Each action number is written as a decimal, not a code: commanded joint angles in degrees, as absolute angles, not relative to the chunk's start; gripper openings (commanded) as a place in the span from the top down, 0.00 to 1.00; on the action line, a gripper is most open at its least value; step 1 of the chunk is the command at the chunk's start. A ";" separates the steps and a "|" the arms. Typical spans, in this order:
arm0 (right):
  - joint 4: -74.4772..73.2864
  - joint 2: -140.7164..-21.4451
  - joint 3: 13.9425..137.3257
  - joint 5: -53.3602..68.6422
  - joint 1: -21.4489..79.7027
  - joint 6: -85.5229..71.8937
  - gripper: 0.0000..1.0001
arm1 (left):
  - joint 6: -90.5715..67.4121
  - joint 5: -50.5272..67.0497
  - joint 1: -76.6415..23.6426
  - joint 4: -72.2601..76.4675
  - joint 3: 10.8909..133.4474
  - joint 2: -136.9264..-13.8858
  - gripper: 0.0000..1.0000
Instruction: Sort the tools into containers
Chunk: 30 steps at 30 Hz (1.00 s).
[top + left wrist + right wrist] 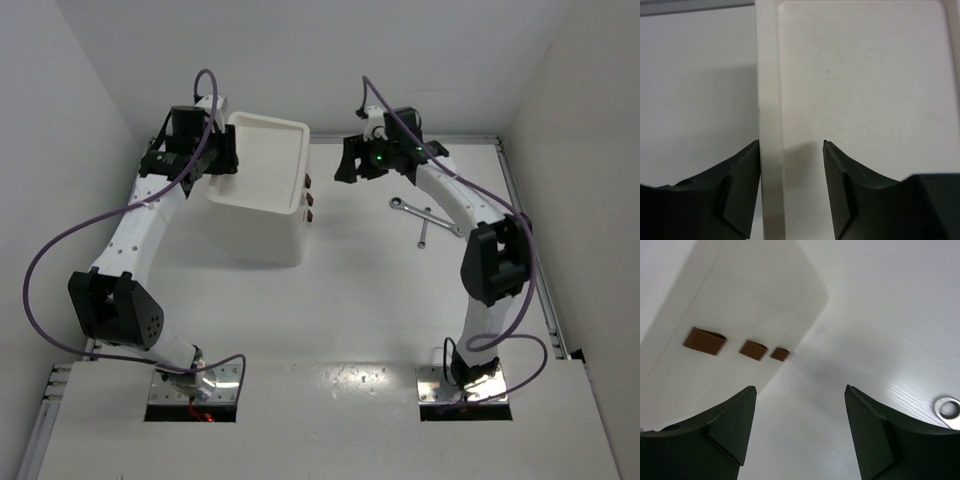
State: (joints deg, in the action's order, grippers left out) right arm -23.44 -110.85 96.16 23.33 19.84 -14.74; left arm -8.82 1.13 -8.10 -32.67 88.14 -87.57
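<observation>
The large white bin [262, 200] stands at the back left of the table; its visible inside [865, 75] holds nothing. My left gripper [224, 152] is open and straddles the bin's left rim [769, 100], one finger outside against the rim and one inside, as the left wrist view [791, 143] shows. My right gripper [347, 160] is open and empty, above the table just right of the bin, also in the right wrist view [801, 387]. Two silver wrenches [425, 215] lie crossed on the table under the right arm; one wrench end [947, 407] shows. Pliers, screwdrivers and the smaller bin are out of view.
Three brown marks [308, 198] sit on the bin's right wall, also in the right wrist view [752, 349]. White walls close in the table on the left, back and right. A metal rail [530, 230] runs along the table's right edge.
</observation>
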 commanded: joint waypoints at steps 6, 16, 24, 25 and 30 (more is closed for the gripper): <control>-22.59 -98.54 81.77 16.97 10.38 -2.21 0.28 | -10.28 4.76 -10.63 -35.07 89.30 -87.45 0.31; -29.70 -99.32 78.66 19.42 2.11 9.58 0.28 | -7.56 5.36 -10.11 -33.49 99.75 -86.22 0.19; -28.92 -102.56 77.18 11.88 -0.70 0.54 0.28 | -8.09 -4.47 -9.58 -30.41 104.77 -84.47 0.15; -28.31 -102.57 76.65 10.47 -1.23 -1.39 0.29 | -8.09 -5.96 -9.58 -29.63 104.77 -84.46 0.15; -27.26 -104.68 75.50 9.84 -1.23 -4.83 0.33 | -8.09 -7.21 -9.58 -29.62 104.59 -83.41 0.14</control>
